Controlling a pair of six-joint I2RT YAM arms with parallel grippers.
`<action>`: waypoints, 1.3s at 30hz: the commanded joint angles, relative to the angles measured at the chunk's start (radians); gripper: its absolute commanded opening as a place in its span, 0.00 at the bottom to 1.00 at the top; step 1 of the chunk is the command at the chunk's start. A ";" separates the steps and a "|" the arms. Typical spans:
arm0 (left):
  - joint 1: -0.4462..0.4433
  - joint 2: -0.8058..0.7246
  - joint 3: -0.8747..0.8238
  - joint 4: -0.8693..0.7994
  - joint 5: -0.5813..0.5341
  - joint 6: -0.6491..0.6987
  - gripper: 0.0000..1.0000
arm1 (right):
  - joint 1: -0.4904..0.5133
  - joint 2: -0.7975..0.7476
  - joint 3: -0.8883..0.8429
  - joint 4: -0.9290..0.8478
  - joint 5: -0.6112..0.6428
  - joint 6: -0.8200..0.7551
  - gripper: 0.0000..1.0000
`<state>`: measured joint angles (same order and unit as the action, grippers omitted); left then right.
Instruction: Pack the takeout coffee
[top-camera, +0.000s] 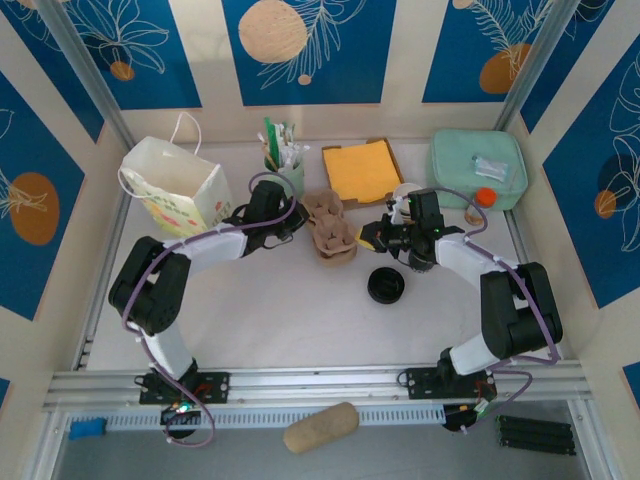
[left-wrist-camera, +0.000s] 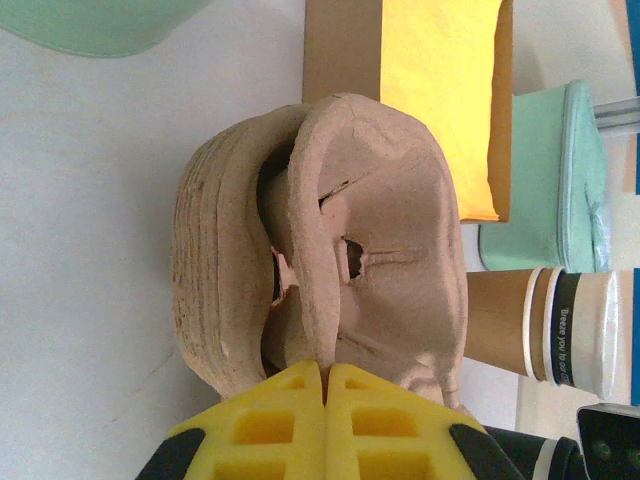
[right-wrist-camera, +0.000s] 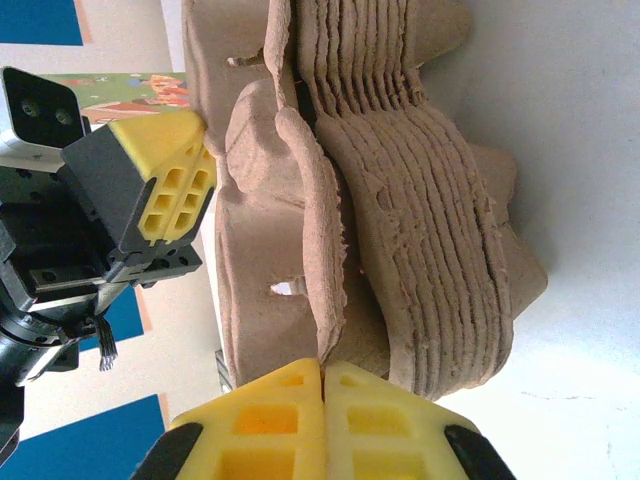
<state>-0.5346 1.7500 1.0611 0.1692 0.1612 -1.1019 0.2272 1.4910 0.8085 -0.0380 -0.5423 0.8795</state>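
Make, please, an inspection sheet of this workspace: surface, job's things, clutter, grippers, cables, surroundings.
Surface: white table, no spill seen.
Job's things: top carrier tilted up from the carrier stack; lidless cups beside it; black lids on the table.
Clutter: paper bag, utensil cup, orange sheets and mint pouch along the back.
Grippers: left gripper and right gripper both shut on the top carrier, at opposite edges.
Cables: purple cables run along both arms, looping at the wrists.
Surroundings: blue leaf-print panels; tan roll below the front rail.
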 joint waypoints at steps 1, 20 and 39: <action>0.005 -0.023 -0.021 0.056 0.031 -0.001 0.00 | -0.005 0.017 0.002 -0.016 -0.023 -0.021 0.00; 0.006 -0.064 -0.084 0.255 0.104 -0.070 0.00 | -0.059 -0.056 0.139 -0.198 0.034 -0.119 0.33; -0.001 -0.048 -0.094 0.298 0.136 -0.074 0.00 | 0.137 0.212 0.596 -0.581 0.193 -0.419 0.44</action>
<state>-0.5343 1.7126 0.9760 0.4335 0.2634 -1.1740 0.3363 1.6657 1.3495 -0.5106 -0.4053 0.5373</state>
